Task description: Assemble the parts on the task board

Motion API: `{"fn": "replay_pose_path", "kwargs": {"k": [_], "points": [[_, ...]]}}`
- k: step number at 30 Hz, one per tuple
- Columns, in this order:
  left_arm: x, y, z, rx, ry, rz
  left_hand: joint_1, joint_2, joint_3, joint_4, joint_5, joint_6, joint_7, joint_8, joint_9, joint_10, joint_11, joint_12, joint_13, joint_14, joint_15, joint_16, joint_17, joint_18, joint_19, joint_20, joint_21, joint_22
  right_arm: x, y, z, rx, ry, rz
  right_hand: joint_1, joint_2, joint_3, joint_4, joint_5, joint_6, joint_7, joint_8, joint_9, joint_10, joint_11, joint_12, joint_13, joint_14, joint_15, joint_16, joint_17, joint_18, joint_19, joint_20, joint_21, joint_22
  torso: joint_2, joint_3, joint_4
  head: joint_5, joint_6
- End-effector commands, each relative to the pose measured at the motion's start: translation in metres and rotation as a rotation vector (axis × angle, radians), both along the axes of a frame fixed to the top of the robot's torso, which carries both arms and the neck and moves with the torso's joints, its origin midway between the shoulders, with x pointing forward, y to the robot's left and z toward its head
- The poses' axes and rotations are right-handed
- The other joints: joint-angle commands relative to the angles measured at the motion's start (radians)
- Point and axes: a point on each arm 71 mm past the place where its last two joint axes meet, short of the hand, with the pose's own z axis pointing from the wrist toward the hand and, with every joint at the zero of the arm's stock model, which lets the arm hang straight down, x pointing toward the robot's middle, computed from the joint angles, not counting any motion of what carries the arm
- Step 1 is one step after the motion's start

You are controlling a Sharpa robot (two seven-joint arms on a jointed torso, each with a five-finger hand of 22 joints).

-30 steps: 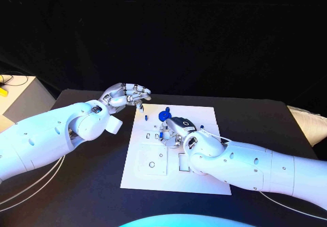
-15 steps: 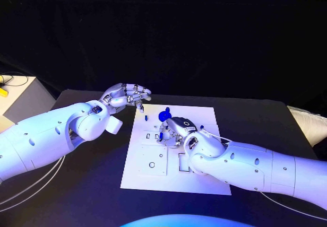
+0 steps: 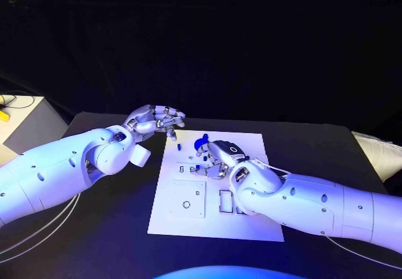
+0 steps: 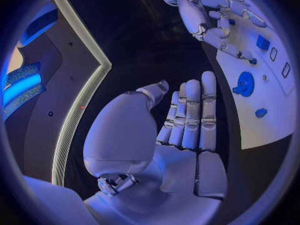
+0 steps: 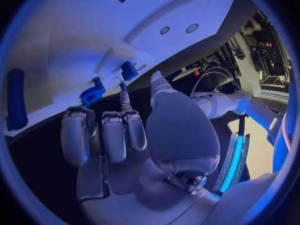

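Two hands over task board (image 3: 189,218) on bench | left hand (image 3: 157,121) curled, empty, at far-left corner | right hand (image 3: 219,156) mid-board, grasp unclear | left wrist view: round blue part (image 4: 244,83) lying free.

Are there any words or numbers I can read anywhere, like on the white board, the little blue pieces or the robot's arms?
None: no words, numbers or signs can be read anywhere.
White flat task board: only blank cut-out slots and holes.
Small round blue part: plain, no marking.
Silver left hand: no label visible; silver right hand: small pale label on its back, too small to read.
Pale box at the table's left: no text visible.
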Motion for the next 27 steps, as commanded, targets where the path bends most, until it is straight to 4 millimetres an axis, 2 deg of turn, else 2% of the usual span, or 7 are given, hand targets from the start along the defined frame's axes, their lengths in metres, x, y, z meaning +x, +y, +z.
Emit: {"fn": "replay_pose_path", "kwargs": {"k": [1, 4, 7, 8, 10, 17, 27], "points": [[0.001, -0.001, -0.003, 0.052, 0.011, 0.002, -0.004, 0.004, -0.015, -0.009, 0.002, 0.01, -0.007, 0.01, 0.009, 0.013, -0.013, 0.079, 0.054, 0.064, -0.012, 0.103, 0.106, 0.016, 0.011, -0.013, 0.019, 0.007, 0.006, -0.006, 0.018, 0.147, -0.001, 0.064, 0.029, 0.034, 0.021, -0.007, 0.012, 0.009, -0.005, 0.012, 0.002, 0.009, 0.005, -0.003, 0.174, 0.076, 0.002, -0.007, 0.143, 0.014, 0.037, 0.007, -0.011, 0.114, -0.004, -0.0012, -0.0018, -0.002, 0.005], [0.003, 0.0, -0.007, 0.101, 0.034, 0.016, -0.021, 0.017, -0.026, -0.003, 0.007, 0.014, -0.02, 0.032, 0.026, -0.023, -0.027, 0.257, 0.183, 0.174, -0.022, 0.286, 0.301, 0.008, 0.051, -0.026, 0.084, 0.063, 0.014, -0.019, 0.031, 0.21, 0.026, 0.089, 0.077, 0.044, 0.049, -0.018, 0.069, 0.006, -0.005, 0.017, 0.002, 0.003, 0.004, -0.008, 0.169, 0.072, 0.0, -0.015, 0.13, 0.019, 0.027, 0.006, -0.035, 0.096, -0.008, -0.0004, -0.0023, -0.001, 0.005], [0.004, 0.001, -0.013, 0.162, 0.076, 0.023, -0.063, 0.022, -0.048, 0.028, 0.006, 0.036, -0.041, 0.086, 0.059, -0.027, -0.042, 0.454, 0.316, 0.277, -0.037, 0.433, 0.471, -0.022, 0.158, -0.04, 0.232, 0.265, 0.023, -0.037, 0.043, 0.263, 0.048, 0.091, 0.096, 0.04, 0.066, -0.02, 0.129, 0.003, -0.004, 0.02, 0.0, 0.004, 0.005, -0.007, 0.171, 0.072, 0.001, -0.015, 0.132, 0.019, 0.027, 0.005, -0.037, 0.096, -0.011, 0.0015, -0.0016, -0.005, 0.004], [0.005, 0.001, -0.015, 0.189, 0.097, 0.02, -0.093, 0.027, -0.058, 0.055, 0.006, 0.041, -0.052, 0.113, 0.076, 0.025, -0.051, 0.595, 0.449, 0.326, -0.043, 0.497, 0.552, -0.041, 0.219, -0.044, 0.314, 0.385, 0.026, -0.044, 0.047, 0.283, 0.058, 0.086, 0.095, 0.039, 0.068, -0.018, 0.135, 0.006, -0.004, 0.022, 0.001, 0.005, 0.004, -0.006, 0.172, 0.072, 0.001, -0.015, 0.132, 0.019, 0.027, 0.005, -0.037, 0.097, -0.012, 0.0022, -0.0015, -0.004, 0.003], [0.004, 0.001, -0.02, 0.256, 0.15, 0.002, -0.112, 0.035, -0.058, 0.082, 0.004, 0.028, -0.054, 0.136, 0.093, 0.065, -0.057, 0.71, 0.574, 0.351, -0.051, 0.528, 0.594, -0.055, 0.259, -0.051, 0.371, 0.469, 0.033, -0.06, 0.054, 0.324, 0.089, 0.065, 0.097, 0.038, 0.072, -0.017, 0.143, 0.011, -0.005, 0.026, 0.002, 0.005, 0.003, -0.006, 0.171, 0.072, 0.0, -0.016, 0.131, 0.019, 0.027, 0.005, -0.038, 0.096, -0.015, 0.004, -0.0034, -0.003, -0.001], [0.004, -0.011, -0.023, 0.514, 0.266, -0.092, -0.193, 0.04, -0.117, 0.177, 0.003, -0.01, -0.051, 0.145, 0.104, 0.128, -0.054, 0.819, 0.699, 0.38, -0.049, 0.561, 0.641, -0.061, 0.276, -0.049, 0.407, 0.514, 0.057, -0.122, 0.075, 0.424, 0.126, -0.092, 0.096, 0.036, 0.08, -0.014, 0.154, -0.001, -0.003, 0.024, -0.001, -0.005, 0.005, -0.016, 0.163, 0.067, 0.0, -0.028, 0.113, 0.026, 0.014, 0.005, -0.071, 0.07, -0.025, 0.0089, -0.0048, -0.007, -0.004], [0.013, -0.048, -0.001, 0.873, 0.231, -0.276, -0.245, 0.069, -0.093, 0.183, 0.004, -0.008, -0.061, 0.191, 0.137, 0.147, -0.062, 0.862, 0.75, 0.395, -0.056, 0.582, 0.673, -0.073, 0.307, -0.053, 0.455, 0.59, 0.085, -0.186, 0.095, 0.484, 0.132, -0.253, 0.089, 0.03, 0.088, -0.011, 0.18, -0.013, 0.0, 0.022, -0.003, -0.019, 0.007, -0.029, 0.151, 0.062, 0.002, -0.04, 0.095, 0.033, 0.003, 0.006, -0.101, 0.048, -0.037, 0.0238, -0.0033, -0.007, -0.015]]}}
